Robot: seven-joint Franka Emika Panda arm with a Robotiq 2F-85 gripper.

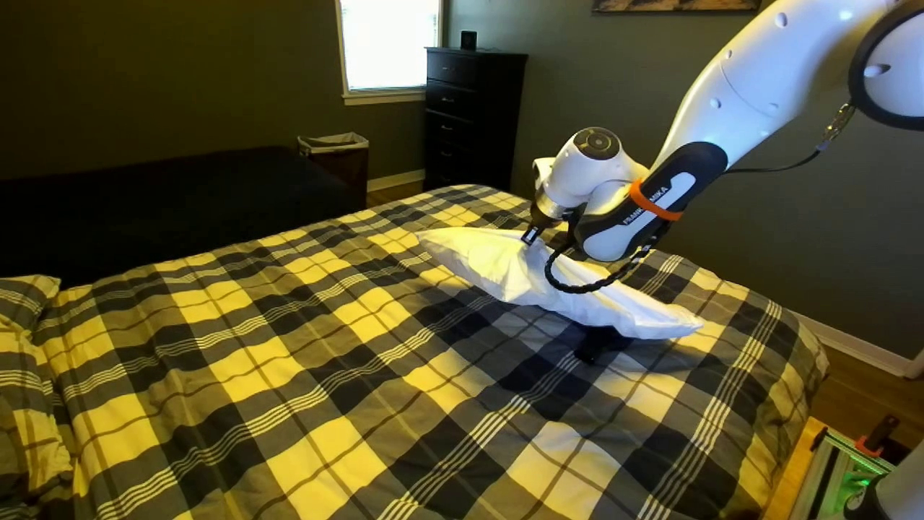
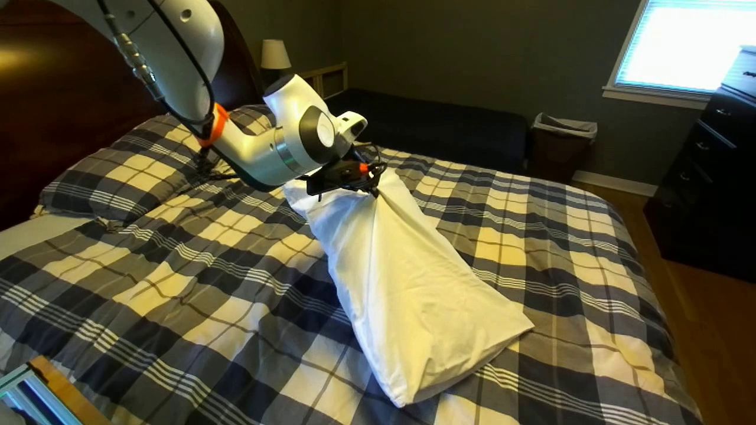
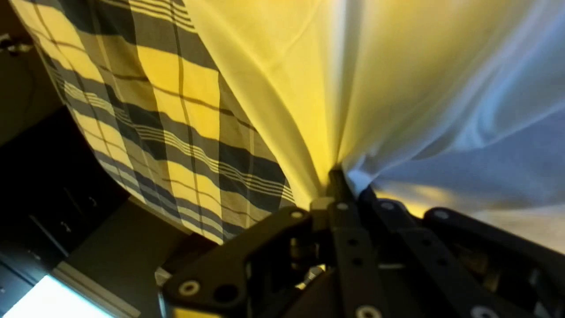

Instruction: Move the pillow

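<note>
The end effector (image 3: pixel 352 184) is pinching a fold of the white pillow (image 2: pixel 422 295), its two black fingers (image 3: pixel 346 221) almost meeting around the cloth in the wrist view. Creases are fanning out from the grip across the plain case, and in an exterior view the fabric is rising to a peak right at the fingers. The pillow is slanting across the worktop (image 1: pixel 216 433), a bed under a yellow, grey and black plaid spread (image 2: pixel 248 319); from the grip, its long end is sloping down toward the plaid. How much of its underside is touching the spread, I cannot tell. A small black object (image 1: pixel 590 352) is sitting on the plaid just beside the pillow's lower edge, partly hidden by it.

Above the grip, the white robot arm (image 1: pixel 743 79) is stretching over the worktop, wearing an orange band (image 1: pixel 652 204), while a braided black cable (image 1: pixel 577 289) is looping down in front of the pillow in an exterior view. Well apart from the white pillow, plaid pillows (image 2: pixel 127 171) are lying beside a dark wooden headboard (image 2: pixel 65 77), and a lamp (image 2: pixel 275 54) is standing beyond them. Past the far side of the worktop, a low, dark-covered surface (image 2: pixel 437 127) is running along the wall (image 2: pixel 449 47), with a lined bin (image 1: pixel 339 167) standing at its end. A black chest of drawers (image 1: pixel 469 108) is standing beside a bright window (image 1: pixel 390 47), carrying a small dark box (image 1: pixel 468 40) on top.
</note>
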